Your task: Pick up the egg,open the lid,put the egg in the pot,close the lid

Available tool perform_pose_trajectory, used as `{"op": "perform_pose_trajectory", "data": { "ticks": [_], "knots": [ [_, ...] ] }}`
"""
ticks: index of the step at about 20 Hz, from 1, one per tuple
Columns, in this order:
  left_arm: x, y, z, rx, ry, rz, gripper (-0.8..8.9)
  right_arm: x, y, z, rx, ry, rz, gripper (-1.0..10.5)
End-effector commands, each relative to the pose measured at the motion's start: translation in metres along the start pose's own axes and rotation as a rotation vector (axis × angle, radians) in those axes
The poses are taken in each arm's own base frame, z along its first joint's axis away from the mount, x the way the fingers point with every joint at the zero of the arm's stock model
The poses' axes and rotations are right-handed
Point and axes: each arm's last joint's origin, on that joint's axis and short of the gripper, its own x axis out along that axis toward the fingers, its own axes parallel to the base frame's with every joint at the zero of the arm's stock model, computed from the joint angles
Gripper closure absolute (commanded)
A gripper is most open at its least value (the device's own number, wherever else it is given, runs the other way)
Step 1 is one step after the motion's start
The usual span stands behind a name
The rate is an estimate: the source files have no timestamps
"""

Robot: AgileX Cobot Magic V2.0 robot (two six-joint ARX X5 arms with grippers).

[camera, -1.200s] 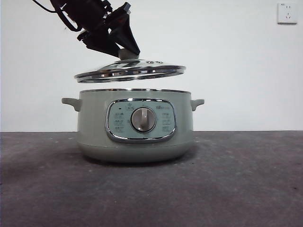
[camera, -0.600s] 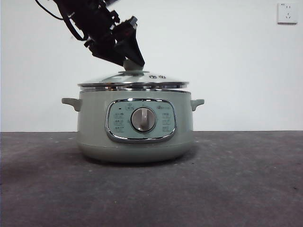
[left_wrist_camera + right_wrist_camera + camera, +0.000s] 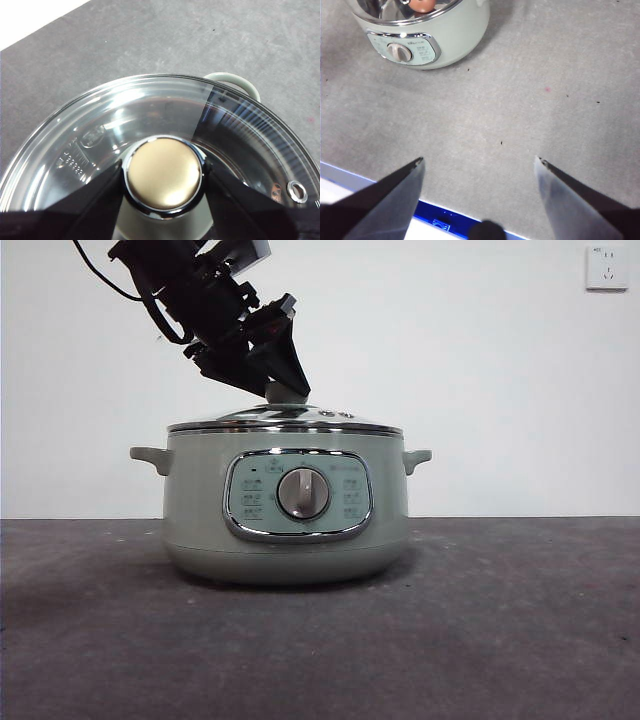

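On the sage-green pot (image 3: 285, 505), the chrome-rimmed glass lid (image 3: 285, 420) sits level.

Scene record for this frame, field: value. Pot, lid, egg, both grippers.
pot: upright on the table, dial facing the front camera
lid: seated level on the pot rim
egg: inside the pot, seen in the right wrist view
left gripper: shut on the lid's knob
right gripper: open, holds nothing, away from the pot
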Motion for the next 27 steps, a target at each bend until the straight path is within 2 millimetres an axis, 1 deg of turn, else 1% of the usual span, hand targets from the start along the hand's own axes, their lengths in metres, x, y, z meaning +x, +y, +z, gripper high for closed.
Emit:
{"op": "perform_pose_trajectory", "data": {
  "ticks": [1, 2, 4, 5, 8, 10, 14, 16, 18, 20, 24, 25, 27],
  "knots": [
    [0.010, -0.001, -0.009, 0.014, 0.050, -0.018, 7.96, 0.001, 0.000, -0.001, 0.010, -0.002, -0.001, 5.7],
    [0.010, -0.001, -0.009, 0.013, 0.053, -0.018, 7.17, 0.001, 0.000, -0.001, 0.010, -0.001, -0.001, 5.7],
    [0.010, -0.001, -0.009, 0.007, 0.053, -0.018, 4.68, 0.001, 0.000, -0.001, 0.010, -0.001, -0.001, 5.7],
    [0.010, -0.001, -0.009, 0.004, 0.055, -0.019, 4.14, 0.001, 0.000, -0.001, 0.010, -0.001, -0.001, 5.7],
    [0.006, 0.000, -0.008, -0.011, 0.053, -0.014, 4.04, 0.001, 0.000, -0.001, 0.009, -0.002, -0.001, 5.7],
    [-0.001, -0.001, -0.003, -0.017, 0.034, -0.009, 4.04, 0.001, 0.000, -0.001, 0.010, -0.002, -0.001, 5.7],
    [-0.019, -0.004, 0.007, -0.011, -0.006, 0.000, 4.04, 0.001, 0.000, 0.000, 0.009, -0.004, -0.001, 5.7],
    [-0.033, -0.007, 0.012, -0.007, -0.020, 0.004, 4.04, 0.002, 0.000, 0.001, 0.011, -0.014, 0.001, 5.7],
    [-0.053, -0.012, 0.017, -0.003, -0.032, 0.007, 4.04, 0.002, 0.001, 0.002, 0.012, -0.030, 0.006, 5.7],
    [-0.081, -0.019, 0.022, -0.005, -0.037, 0.008, 4.04, 0.002, 0.001, 0.003, 0.012, -0.035, 0.007, 5.7],
    [-0.150, -0.039, 0.025, -0.053, -0.047, 0.008, 4.05, 0.002, 0.001, 0.003, 0.012, -0.037, 0.007, 5.7],
    [-0.170, -0.045, 0.024, -0.068, -0.056, 0.004, 4.05, 0.002, 0.001, 0.003, 0.011, -0.037, 0.007, 5.7],
    [-0.201, -0.056, 0.020, -0.085, -0.065, 0.003, 4.05, 0.002, 0.001, 0.003, 0.011, -0.036, 0.008, 5.7]
  ]
}}
